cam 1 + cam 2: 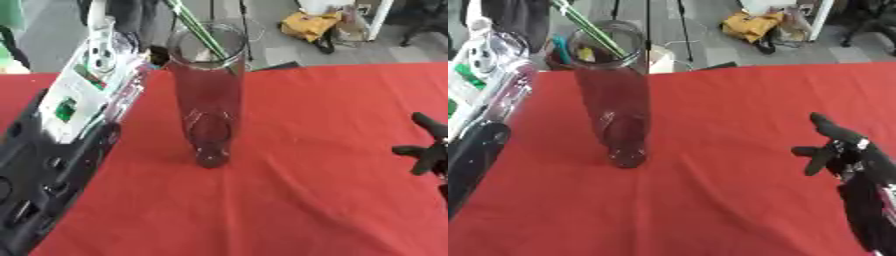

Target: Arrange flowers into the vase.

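Observation:
A tall clear glass vase (208,95) stands upright on the red tablecloth (315,165), left of centre. Green flower stems (194,25) come down from the top edge and slant into its mouth; the blooms are out of frame. My left arm (83,95), black with white and silver parts, rises along the left side right beside the vase up to the top edge, and its hand is cut off there. My right hand (842,147) is open at the right edge, fingers spread well above the cloth, well apart from the vase.
Beyond the table's far edge (350,66) is a grey floor with a yellow bag (308,25), black stand legs (245,30) and other clutter. Bare red cloth lies between the vase and my right hand.

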### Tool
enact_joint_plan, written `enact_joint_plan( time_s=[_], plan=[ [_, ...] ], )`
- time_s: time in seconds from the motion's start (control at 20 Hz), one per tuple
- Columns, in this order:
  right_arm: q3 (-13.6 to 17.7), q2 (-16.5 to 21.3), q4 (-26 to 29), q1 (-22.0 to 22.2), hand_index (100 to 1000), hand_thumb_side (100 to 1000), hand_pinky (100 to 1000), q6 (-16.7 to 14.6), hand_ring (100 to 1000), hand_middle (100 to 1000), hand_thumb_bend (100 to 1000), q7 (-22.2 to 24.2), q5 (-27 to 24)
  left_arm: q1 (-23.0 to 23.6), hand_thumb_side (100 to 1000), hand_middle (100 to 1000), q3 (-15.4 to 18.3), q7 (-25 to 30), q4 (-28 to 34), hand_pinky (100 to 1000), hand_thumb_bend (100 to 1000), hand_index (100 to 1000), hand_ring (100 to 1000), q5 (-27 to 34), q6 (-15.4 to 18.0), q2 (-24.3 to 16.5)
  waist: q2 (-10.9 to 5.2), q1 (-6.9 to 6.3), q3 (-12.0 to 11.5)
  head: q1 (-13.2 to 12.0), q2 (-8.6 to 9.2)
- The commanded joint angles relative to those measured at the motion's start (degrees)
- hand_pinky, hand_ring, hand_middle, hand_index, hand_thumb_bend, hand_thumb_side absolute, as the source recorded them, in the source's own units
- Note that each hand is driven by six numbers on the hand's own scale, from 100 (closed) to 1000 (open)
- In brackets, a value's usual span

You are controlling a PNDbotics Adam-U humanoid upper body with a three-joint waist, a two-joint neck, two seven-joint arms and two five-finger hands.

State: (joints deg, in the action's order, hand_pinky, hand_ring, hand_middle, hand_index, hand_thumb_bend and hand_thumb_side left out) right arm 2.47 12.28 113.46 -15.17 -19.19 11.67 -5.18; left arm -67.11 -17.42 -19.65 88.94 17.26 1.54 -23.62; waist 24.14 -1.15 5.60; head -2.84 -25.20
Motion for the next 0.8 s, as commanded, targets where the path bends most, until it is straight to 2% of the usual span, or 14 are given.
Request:
enact_joint_plan(
  time_s=[0.05,0.55,0.6,0.8],
  plan=[
    [0.3,0.3,1.1,-0.5,839,1000,742,-0.1,1000,435,100,0.3,0.0,-1.3,787,100,0.6,0.0,-0.1,100,374,130,100,-2.4,0.6,-0.8,-1.02,0.06,0.0,0.3,0.57],
    [0.3,0.2,1.1,-0.4,840,1000,742,0.0,1000,435,100,0.4,0.0,-1.2,807,100,0.6,0.4,-0.8,100,392,146,100,-5.6,0.6,-0.9,-1.05,0.03,-0.1,0.3,0.7],
    [0.3,0.2,1.1,-0.3,840,1000,742,0.0,1000,435,100,0.4,0.0,-1.1,895,100,0.2,0.7,-0.9,100,322,218,100,-5.9,0.4,-1.2,-1.2,-0.01,-0.1,0.3,0.68],
    [0.4,0.2,1.1,-0.2,840,1000,742,0.0,1000,435,100,0.2,0.0,-0.8,946,100,0.1,3.1,-1.3,100,221,255,100,-8.2,-1.8,-1.5,-1.5,-0.02,-0.1,0.4,0.55]
  ],
)
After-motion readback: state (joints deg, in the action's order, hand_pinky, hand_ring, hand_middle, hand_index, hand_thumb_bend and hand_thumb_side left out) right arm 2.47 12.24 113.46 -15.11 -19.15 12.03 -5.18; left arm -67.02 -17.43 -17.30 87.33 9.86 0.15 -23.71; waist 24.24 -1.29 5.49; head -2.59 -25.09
